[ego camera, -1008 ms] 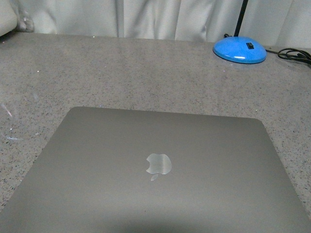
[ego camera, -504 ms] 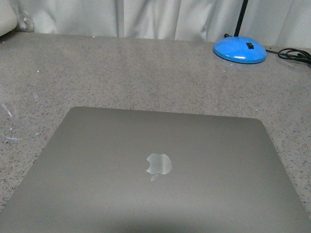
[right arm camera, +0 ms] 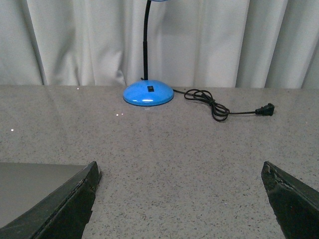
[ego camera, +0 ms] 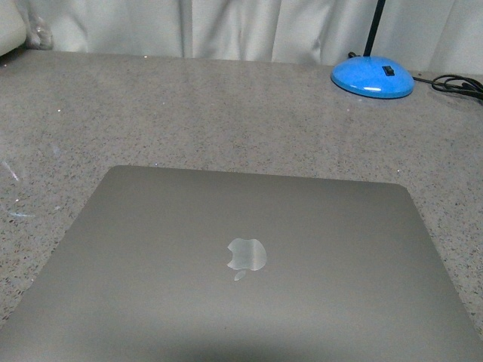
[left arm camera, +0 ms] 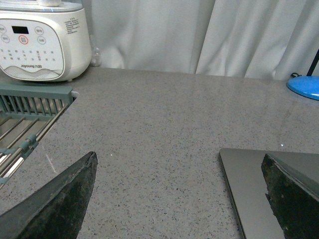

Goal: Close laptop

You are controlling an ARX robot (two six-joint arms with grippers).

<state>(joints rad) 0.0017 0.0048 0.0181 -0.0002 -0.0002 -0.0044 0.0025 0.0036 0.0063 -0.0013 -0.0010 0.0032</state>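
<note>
Table: speckled grey stone, with white curtains hanging behind its far edge.
Laptop: space-grey, lid down flat with the shiny apple logo facing up; it lies on the table at the near edge of the front view, filling most of the lower half.
Cooker: white appliance with a button panel, standing at the far left of the table in the left wrist view.
Rack: grey-green frame with metal bars, just in front of the cooker.
Lamp base: blue dome with a black stem rising from it, at the far right, well apart from the laptop.
Cord: black, coiled loosely beside the lamp base, its plug lying free on the table.
Left claw: spread wide, holding nothing; one finger hangs over the laptop's corner, contact not discernible.
Right claw: spread wide, holding nothing; one finger overlaps the laptop's edge, the other is over bare table.
</note>
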